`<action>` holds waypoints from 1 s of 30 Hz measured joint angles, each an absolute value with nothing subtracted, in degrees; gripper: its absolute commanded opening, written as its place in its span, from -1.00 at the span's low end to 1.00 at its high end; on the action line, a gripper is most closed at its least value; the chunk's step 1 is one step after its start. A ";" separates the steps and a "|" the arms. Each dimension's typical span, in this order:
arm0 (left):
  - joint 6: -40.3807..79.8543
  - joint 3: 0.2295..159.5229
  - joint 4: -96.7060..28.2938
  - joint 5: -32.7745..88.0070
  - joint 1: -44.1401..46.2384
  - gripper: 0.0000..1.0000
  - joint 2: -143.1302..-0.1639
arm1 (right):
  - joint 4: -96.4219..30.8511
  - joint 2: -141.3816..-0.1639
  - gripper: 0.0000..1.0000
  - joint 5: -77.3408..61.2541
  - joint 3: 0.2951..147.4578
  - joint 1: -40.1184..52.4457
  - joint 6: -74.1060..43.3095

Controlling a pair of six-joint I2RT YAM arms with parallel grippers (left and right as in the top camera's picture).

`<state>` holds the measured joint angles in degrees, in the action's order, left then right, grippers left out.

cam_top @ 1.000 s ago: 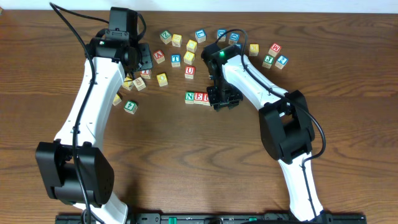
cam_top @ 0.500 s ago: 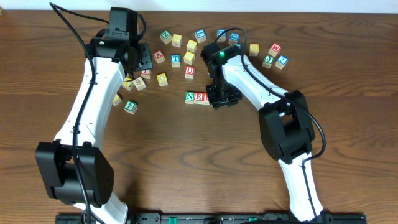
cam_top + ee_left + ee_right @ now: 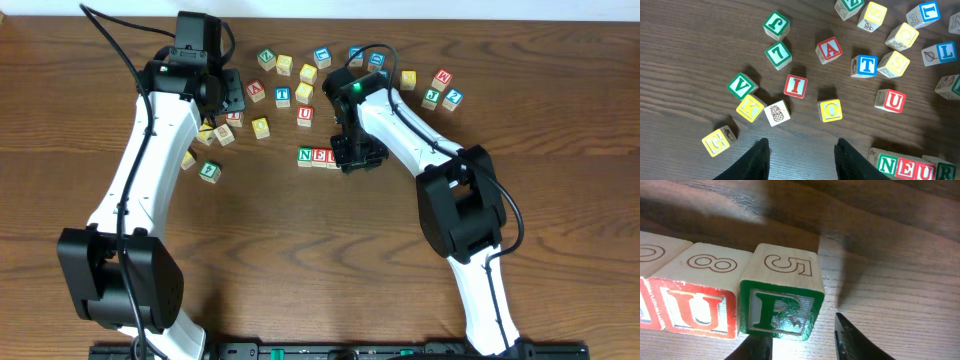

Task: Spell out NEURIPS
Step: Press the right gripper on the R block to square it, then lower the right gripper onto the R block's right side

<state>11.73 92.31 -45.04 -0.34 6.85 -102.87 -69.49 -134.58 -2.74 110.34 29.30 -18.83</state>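
Note:
A row of cubes reading N, E, U, R [image 3: 905,167] lies on the table; from overhead only N [image 3: 305,155] and E [image 3: 320,156] read clearly. My right gripper [image 3: 800,342] [image 3: 360,156] is open at the row's right end, its fingertips just in front of the green R cube [image 3: 781,300] beside the red U cube [image 3: 700,295], with a gap at the right finger [image 3: 855,340]. My left gripper [image 3: 802,157] [image 3: 236,97] hovers open and empty over the loose cubes. Ahead of it lie a red I [image 3: 795,86], a yellow S [image 3: 893,63] and a second red U [image 3: 889,100].
Loose cubes surround the left gripper: yellow G [image 3: 719,141], K [image 3: 750,107], O [image 3: 830,110], green V [image 3: 742,87], red A [image 3: 828,50], blue T [image 3: 863,65]. More cubes sit at the back right [image 3: 440,88]. Bare wood fills the table's front half.

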 measured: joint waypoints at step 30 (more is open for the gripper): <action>11.73 92.31 -44.34 -0.34 6.85 -0.17 -102.89 | -58.19 -127.44 -0.73 -3.38 111.28 26.33 -18.92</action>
